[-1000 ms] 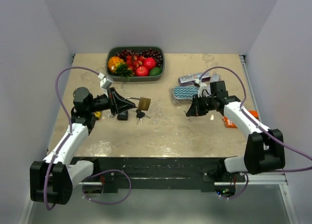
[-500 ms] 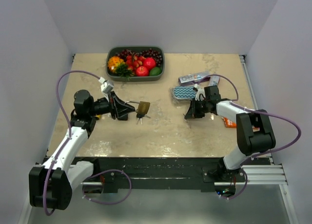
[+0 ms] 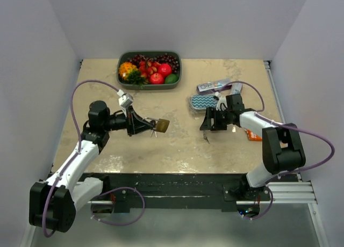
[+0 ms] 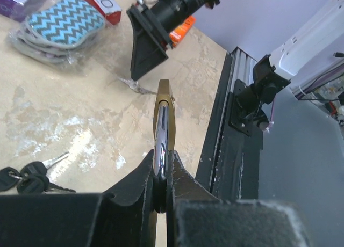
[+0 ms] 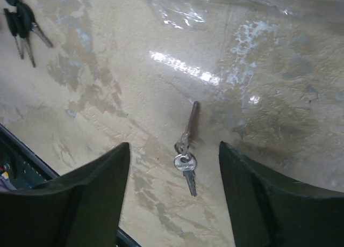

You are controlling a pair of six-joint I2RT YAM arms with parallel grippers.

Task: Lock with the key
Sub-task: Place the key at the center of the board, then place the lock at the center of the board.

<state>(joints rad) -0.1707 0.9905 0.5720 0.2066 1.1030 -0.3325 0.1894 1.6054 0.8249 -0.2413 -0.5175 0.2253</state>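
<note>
A brass padlock (image 3: pixel 162 125) with a chrome shackle (image 4: pixel 161 139) hangs off the table, edge-on in the left wrist view. My left gripper (image 3: pixel 146 125) (image 4: pixel 161 171) is shut on that shackle. A small silver key (image 5: pixel 186 164) on a ring with a thin metal pin lies flat on the table (image 3: pixel 206 138), also visible from the left wrist (image 4: pixel 134 85). My right gripper (image 3: pixel 207 122) (image 5: pixel 173 147) hovers over the key, open, a finger on either side and nothing between them. The padlock and the right gripper are well over a hand's width apart.
A bunch of black-headed keys (image 4: pixel 26 178) (image 5: pixel 21 20) lies on the table below the left gripper. A zigzag pouch (image 3: pixel 203 101), flat boxes (image 3: pixel 214 85) and an orange packet (image 3: pixel 252 134) sit near the right arm. A fruit bowl (image 3: pixel 178 70) stands at the back.
My right gripper has gone from shut to open, and the silver key now lies on the table beneath it. My left gripper has carried the padlock right and nearer.
</note>
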